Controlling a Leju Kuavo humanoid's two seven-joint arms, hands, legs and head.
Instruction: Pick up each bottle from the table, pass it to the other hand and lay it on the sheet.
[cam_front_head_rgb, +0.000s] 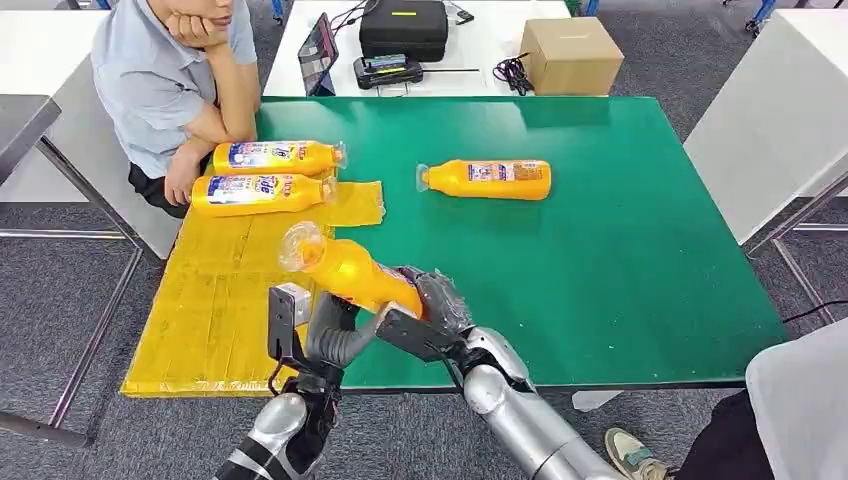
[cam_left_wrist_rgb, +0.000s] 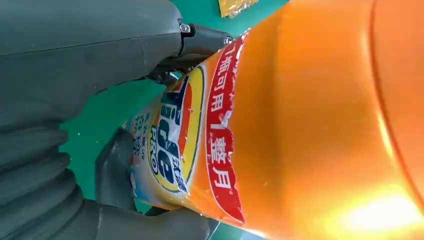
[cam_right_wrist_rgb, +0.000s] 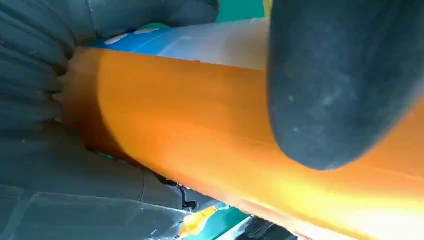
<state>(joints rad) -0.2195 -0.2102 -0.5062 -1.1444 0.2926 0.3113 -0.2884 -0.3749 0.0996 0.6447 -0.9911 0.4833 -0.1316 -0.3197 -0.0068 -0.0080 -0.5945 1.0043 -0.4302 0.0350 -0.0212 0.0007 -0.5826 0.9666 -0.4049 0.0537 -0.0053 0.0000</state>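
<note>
An orange bottle (cam_front_head_rgb: 345, 268) is in the air over the table's near edge, tilted with its clear cap towards the yellow sheet (cam_front_head_rgb: 210, 300). My right hand (cam_front_head_rgb: 432, 303) grips its base end; its thumb (cam_right_wrist_rgb: 340, 85) presses on the orange body (cam_right_wrist_rgb: 200, 125). My left hand (cam_front_head_rgb: 338, 338) reaches up from below, and its thumb (cam_left_wrist_rgb: 200, 42) and a dark finger (cam_left_wrist_rgb: 115, 170) lie on either side of the labelled part (cam_left_wrist_rgb: 210, 140). Two more bottles (cam_front_head_rgb: 275, 157) (cam_front_head_rgb: 260, 193) lie on the sheet's far end. Another bottle (cam_front_head_rgb: 487, 179) lies on the green table (cam_front_head_rgb: 620, 260).
A person (cam_front_head_rgb: 170, 80) sits at the far left corner with a forearm beside the sheet's bottles. Another person's shoe (cam_front_head_rgb: 630, 455) and white clothing (cam_front_head_rgb: 800, 400) are at the near right. A cardboard box (cam_front_head_rgb: 570, 55) and black cases stand on the white table behind.
</note>
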